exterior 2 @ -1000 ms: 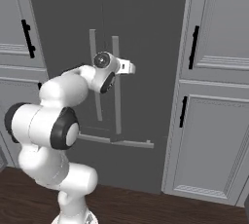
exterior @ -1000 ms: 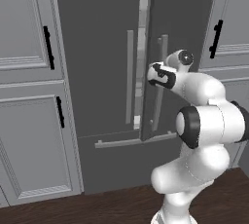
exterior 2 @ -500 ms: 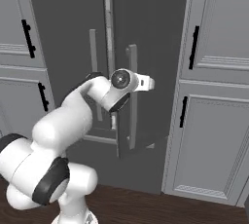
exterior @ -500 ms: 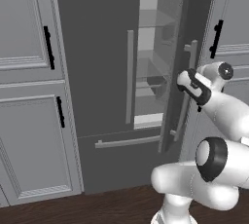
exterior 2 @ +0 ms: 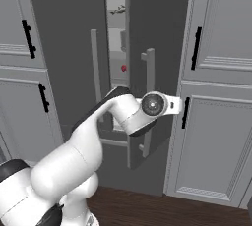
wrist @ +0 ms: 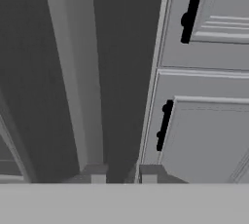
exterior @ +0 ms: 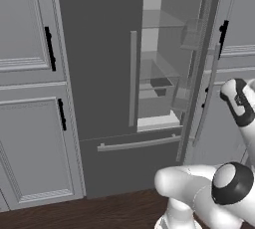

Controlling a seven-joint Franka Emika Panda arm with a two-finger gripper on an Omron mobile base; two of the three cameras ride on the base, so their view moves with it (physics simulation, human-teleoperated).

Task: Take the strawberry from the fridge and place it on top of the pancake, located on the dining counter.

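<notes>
The dark grey fridge has its right door swung partly out, baring glass shelves and a bottom drawer. Through the gap a tiny red strawberry sits on a shelf deep inside. My gripper is at the door's outer side, near its long grey handle, which runs just left of my left fingertip. The fingers stand apart with only the dark door face showing between them. From the left base the gripper hangs to the right of the door edge. The pancake and the dining counter are out of view.
Light grey panelled cabinets with black handles flank the fridge on the left and the right. The open door stands between my hand and the fridge interior. A small dark flat item lies on a lower shelf. Dark wood floor runs below.
The right fridge door has swung further out and the gap has widened. My arm has swept to the right along with the door's handle.
</notes>
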